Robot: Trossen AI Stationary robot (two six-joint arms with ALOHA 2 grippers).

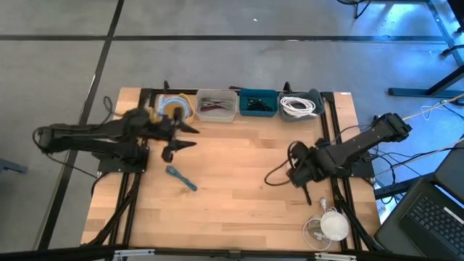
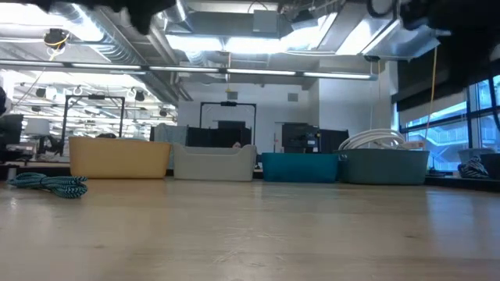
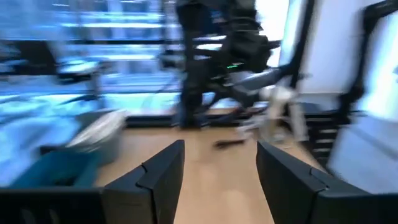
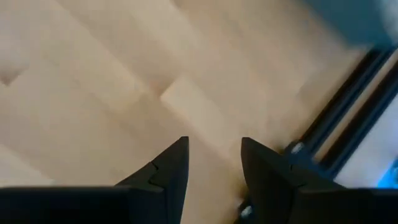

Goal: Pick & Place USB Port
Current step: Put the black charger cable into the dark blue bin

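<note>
A teal-blue braided USB cable (image 1: 181, 177) lies bundled on the wooden table, left of the middle; in the low view the cable (image 2: 51, 185) rests flat on the boards at the left. My left gripper (image 1: 190, 138) hovers above the table, beyond the cable toward the far edge, pointing level toward the right. It is open, and in its wrist view the gripper (image 3: 221, 146) has nothing between the fingers. My right gripper (image 1: 299, 177) slants down over the table's right part. It is open over bare wood (image 4: 214, 143), far from the cable.
Along the far edge stand a yellow bin (image 1: 174, 107), a pale bin (image 1: 216, 105), a teal bin (image 1: 257, 103) and a grey bin (image 1: 301, 104) holding white cables. A black cable loop (image 1: 279, 174) and a white round object (image 1: 333, 225) lie at the right.
</note>
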